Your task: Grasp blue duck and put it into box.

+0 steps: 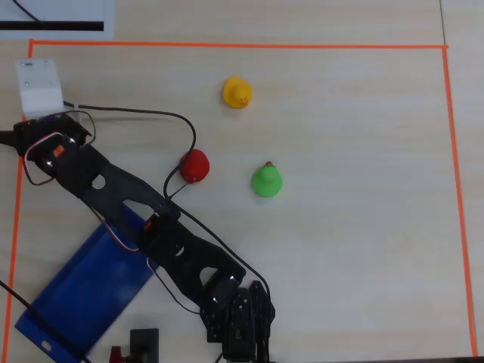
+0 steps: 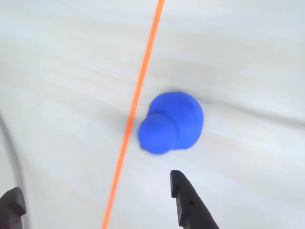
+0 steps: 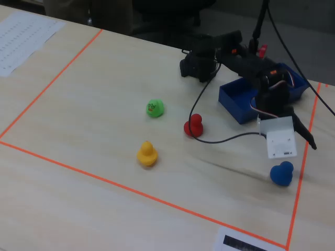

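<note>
The blue duck (image 2: 172, 123) sits on the table just right of an orange tape line (image 2: 138, 95), a little beyond my fingertips. My gripper (image 2: 95, 200) is open and empty, with one black finger (image 2: 188, 202) below the duck and the other at the left edge. In the fixed view the duck (image 3: 281, 173) lies near the right tape line, just below the white wrist block (image 3: 280, 138). In the overhead view that block (image 1: 38, 87) hides the duck, but one black jaw sticks out to the left. The box, a dark-blue tray (image 1: 83, 302), lies beside the arm and shows in the fixed view too (image 3: 238, 104).
A red duck (image 1: 194, 165), a green duck (image 1: 266, 180) and a yellow duck (image 1: 237, 92) stand mid-table. A black cable (image 1: 151, 113) runs from the wrist past the red duck. Orange tape (image 1: 227, 45) borders the work area.
</note>
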